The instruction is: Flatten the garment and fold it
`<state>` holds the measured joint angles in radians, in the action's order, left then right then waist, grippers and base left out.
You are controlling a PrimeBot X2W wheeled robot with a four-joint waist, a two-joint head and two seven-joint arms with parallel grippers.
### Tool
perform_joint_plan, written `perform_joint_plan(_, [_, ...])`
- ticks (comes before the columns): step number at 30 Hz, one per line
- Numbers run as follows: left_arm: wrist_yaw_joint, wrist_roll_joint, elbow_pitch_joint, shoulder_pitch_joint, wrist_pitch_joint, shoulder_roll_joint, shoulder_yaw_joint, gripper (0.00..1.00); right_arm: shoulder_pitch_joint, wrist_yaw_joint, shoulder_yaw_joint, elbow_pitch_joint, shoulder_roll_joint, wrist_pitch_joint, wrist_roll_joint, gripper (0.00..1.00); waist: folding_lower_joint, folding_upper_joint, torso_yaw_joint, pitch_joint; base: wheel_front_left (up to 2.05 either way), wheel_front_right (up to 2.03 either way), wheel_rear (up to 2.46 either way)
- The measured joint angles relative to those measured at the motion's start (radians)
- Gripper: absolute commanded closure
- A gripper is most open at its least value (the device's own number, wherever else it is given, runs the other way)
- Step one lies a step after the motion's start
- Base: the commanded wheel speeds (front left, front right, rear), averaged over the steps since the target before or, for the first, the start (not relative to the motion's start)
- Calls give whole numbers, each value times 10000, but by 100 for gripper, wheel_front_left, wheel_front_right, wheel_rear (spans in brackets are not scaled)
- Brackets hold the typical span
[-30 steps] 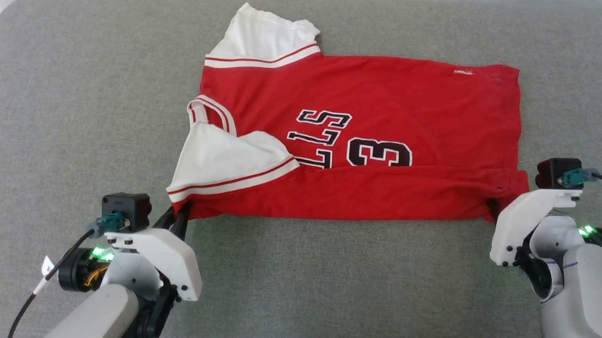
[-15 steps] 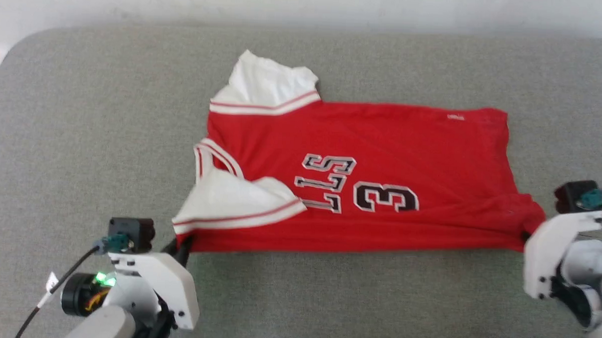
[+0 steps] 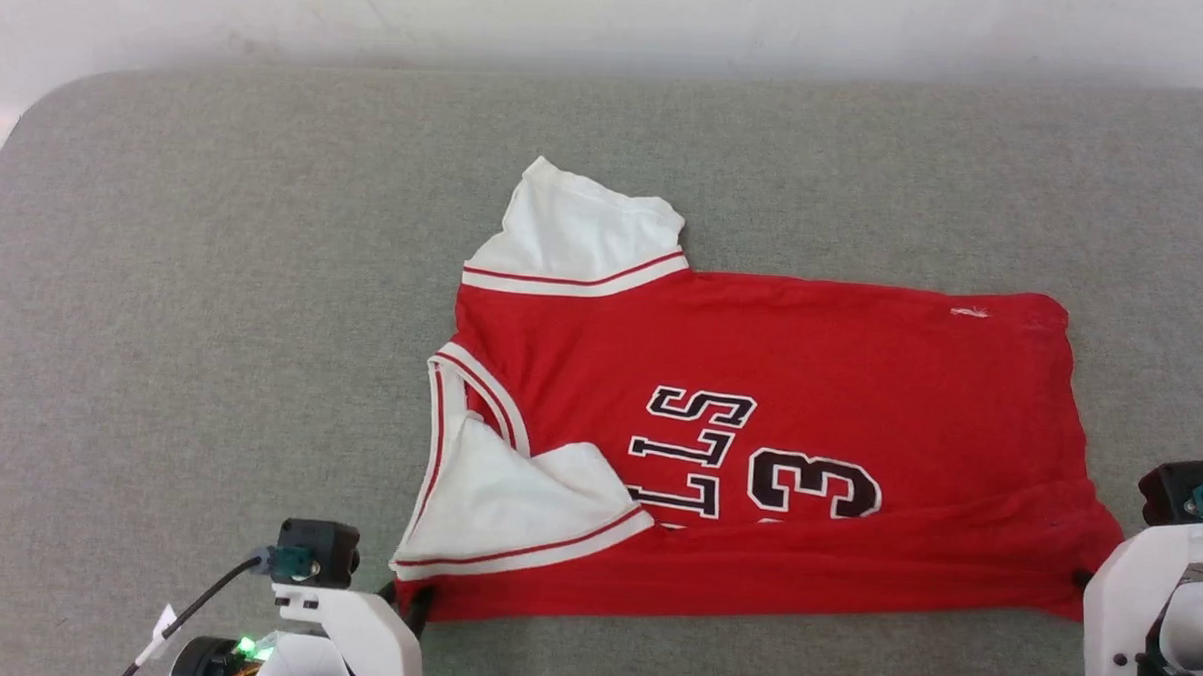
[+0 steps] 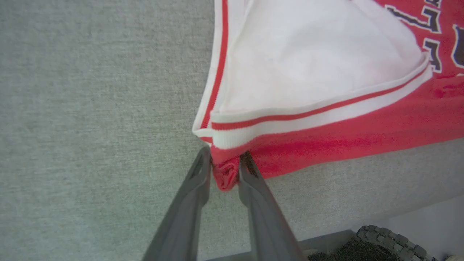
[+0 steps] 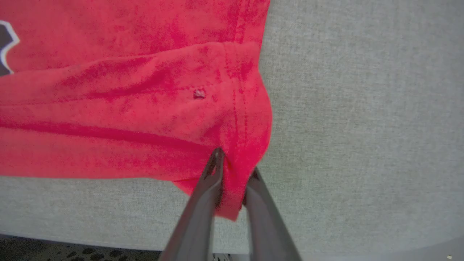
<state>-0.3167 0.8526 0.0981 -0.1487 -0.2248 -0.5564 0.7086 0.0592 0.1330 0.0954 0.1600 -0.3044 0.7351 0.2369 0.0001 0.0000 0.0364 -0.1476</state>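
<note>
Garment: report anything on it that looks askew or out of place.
The garment is not flat. Its near white sleeve lies flopped inward, hiding part of the lettering. The near edge is rolled into a ridge between the left pincer and right pincer, each pinching a corner. A pale fleck sits near the hem.

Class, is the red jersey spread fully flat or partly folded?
Partly folded: the garment has its near edge doubled over, and one white sleeve lies over the chest.

A red short-sleeved jersey T-shirt [image 3: 811,365] with white sleeves, white trim carrying a thin red stripe, and black lettering outlined in white, on a flecked grey woven cloth surface [image 3: 214,264].
</note>
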Motion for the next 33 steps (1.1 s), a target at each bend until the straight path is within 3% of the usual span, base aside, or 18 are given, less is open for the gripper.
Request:
perform_joint_plan(6, [90, -198, 322, -295, 851, 102, -234, 0, 39, -2, 146, -52, -10, -1045, -88, 0, 0, 0, -58, 96, 0, 0, 0])
perform_joint_plan(12, [336, -629, -249, -894, 2794, 148, -997, 0, 224, -2, 255, -1229, 58, -2970, -75, 0, 0, 0, -240, 225, 0, 0, 0])
perform_joint_plan(16, [368, -1103, -560, -1390, 3852, 86, -1384, 0, 233, -2, 387, -2071, 566, -4508, -100, 0, 0, 0, -482, 211, 0, 0, 0])
perform_joint_plan(20, [604, -1526, -765, -2047, 4261, -146, -1567, 0, 238, -4, 585, -2742, 1327, -5814, -368, 0, 0, 0, -816, 107, 0, 0, 0])
perform_joint_plan(22, [763, -1626, -742, -2450, 4088, -341, -1561, 0, 232, -4, 504, -2955, 1580, -6184, -679, 0, -1, 0, -1019, 17, 0, 0, 0])
perform_joint_plan(27, [1197, -1862, 6, -3863, 2316, -1177, -1360, 0, 239, -4, 169, -3058, 2136, -6684, -836, 0, 0, 0, -1589, -375, 0, 0, 0])
perform_joint_plan(33, [2481, -1864, 1162, -5878, -293, -1701, -780, 0, 364, -6, -251, -2899, 2382, -7062, -809, 0, 1, 0, -2353, -1035, 0, 0, 0])
